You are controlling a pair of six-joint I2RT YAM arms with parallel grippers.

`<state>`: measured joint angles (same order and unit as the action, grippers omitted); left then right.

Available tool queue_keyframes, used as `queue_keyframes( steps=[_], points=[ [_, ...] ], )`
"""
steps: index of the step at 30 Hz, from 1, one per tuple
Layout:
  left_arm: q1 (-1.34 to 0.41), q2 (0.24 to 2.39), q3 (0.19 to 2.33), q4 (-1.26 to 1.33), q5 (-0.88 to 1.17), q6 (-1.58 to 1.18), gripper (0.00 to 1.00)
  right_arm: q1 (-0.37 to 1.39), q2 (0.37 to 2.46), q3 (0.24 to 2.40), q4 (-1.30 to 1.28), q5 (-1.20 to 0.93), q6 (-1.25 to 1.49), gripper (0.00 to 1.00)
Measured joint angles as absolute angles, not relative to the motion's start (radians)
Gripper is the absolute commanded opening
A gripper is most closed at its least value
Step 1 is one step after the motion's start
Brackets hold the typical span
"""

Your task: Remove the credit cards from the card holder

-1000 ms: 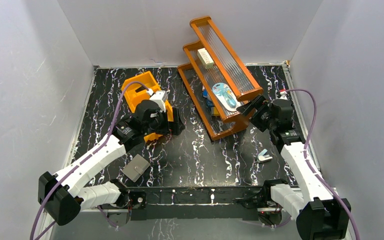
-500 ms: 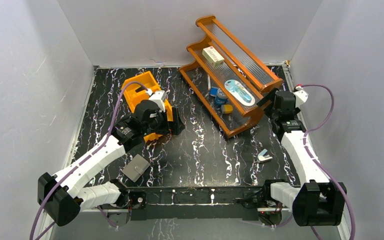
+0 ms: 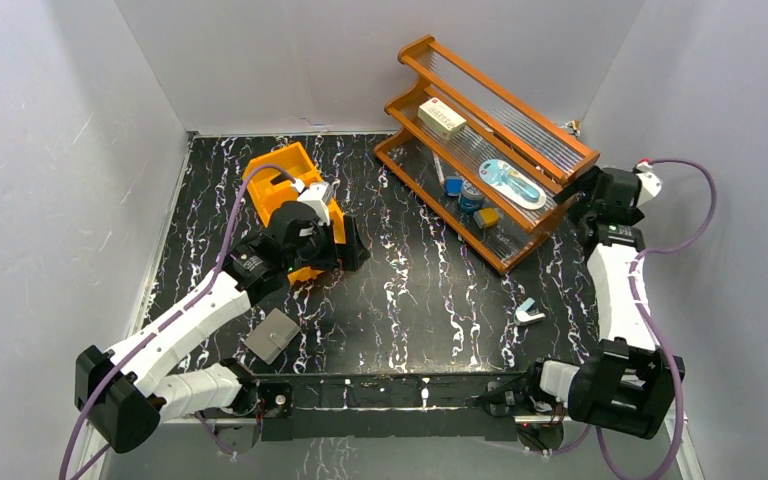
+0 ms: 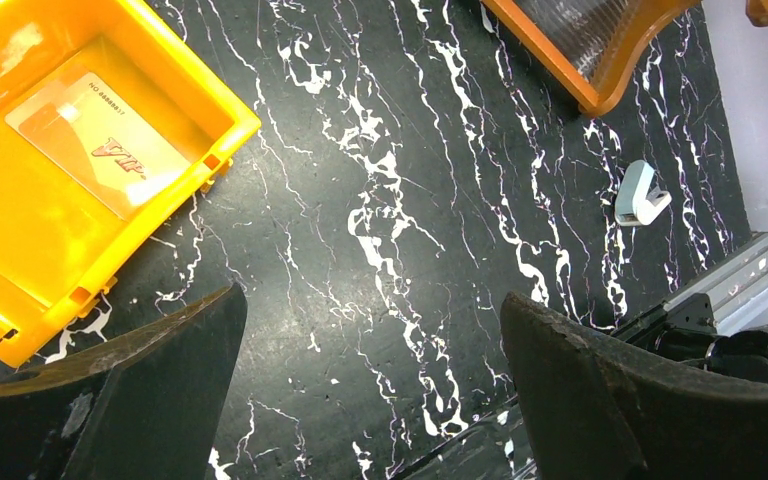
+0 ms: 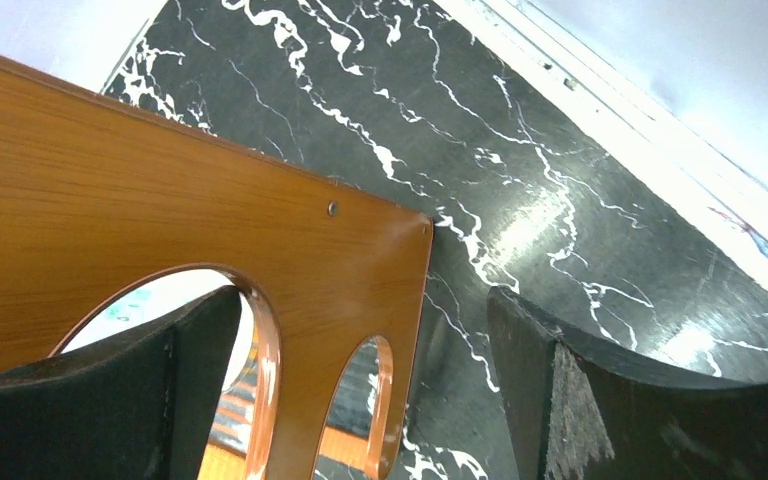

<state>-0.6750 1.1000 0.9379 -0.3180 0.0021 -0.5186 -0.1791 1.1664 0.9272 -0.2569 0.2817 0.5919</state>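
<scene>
The left pincer (image 4: 370, 310) hangs with its jaws spread wide and nothing between them, over bare black marbled table (image 4: 430, 180). Just off one of its fingers sits the orange bin (image 4: 20, 230). In the compartment nearest the pincer a tan-orange card (image 4: 100, 145) with red print lies flat. From that, I judge the bin to be the drop place for the credit cards, so one of them is already out.

The card holder (image 3: 271, 336) lies well behind this pincer, back toward its arm's base and close beside the forearm, a flat grey rectangle on the table. It looks shut, though from above it is too small to tell whether any cards are inside.

The right pincer (image 5: 362, 300) is just as wide open. It sits at the end of the wooden rack (image 5: 140, 180), whose end panel shows between its fingers in its own camera without being clamped. I cannot tell whether a finger touches the wood. A small white-and-blue object (image 3: 530, 313) lies on the table between this pincer and its arm's base.

With the right pincer busy far from the holder, the next reach likely falls to the left one, which has to swing back toward its base. A thin wallet lying flat on a hard top gives little edge to catch, so it may slide rather than lift. One pincer may need to pin it while the other draws a card.
</scene>
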Motion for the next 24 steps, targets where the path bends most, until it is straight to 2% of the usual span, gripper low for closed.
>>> queue_keyframes(
  steps=[5,12,16,19,24],
  points=[
    [-0.675,1.092,0.924,-0.318,-0.002,-0.521,0.98,-0.253,1.144,0.994,-0.353,0.12,0.592,0.98],
    [-0.675,1.089,0.924,-0.319,-0.035,-0.517,0.98,-0.251,0.921,0.912,-0.432,-0.159,0.647,0.89],
    [-0.675,1.084,0.924,-0.324,-0.089,-0.517,0.98,-0.225,0.875,0.858,-0.454,-0.289,0.664,0.87],
    [-0.675,1.077,0.924,-0.333,-0.129,-0.516,0.98,-0.089,0.9,0.837,-0.474,-0.29,0.68,0.87],
    [-0.664,1.072,0.924,-0.357,-0.18,-0.517,0.98,0.281,1.045,0.838,-0.462,-0.147,0.711,0.86]
  ],
)
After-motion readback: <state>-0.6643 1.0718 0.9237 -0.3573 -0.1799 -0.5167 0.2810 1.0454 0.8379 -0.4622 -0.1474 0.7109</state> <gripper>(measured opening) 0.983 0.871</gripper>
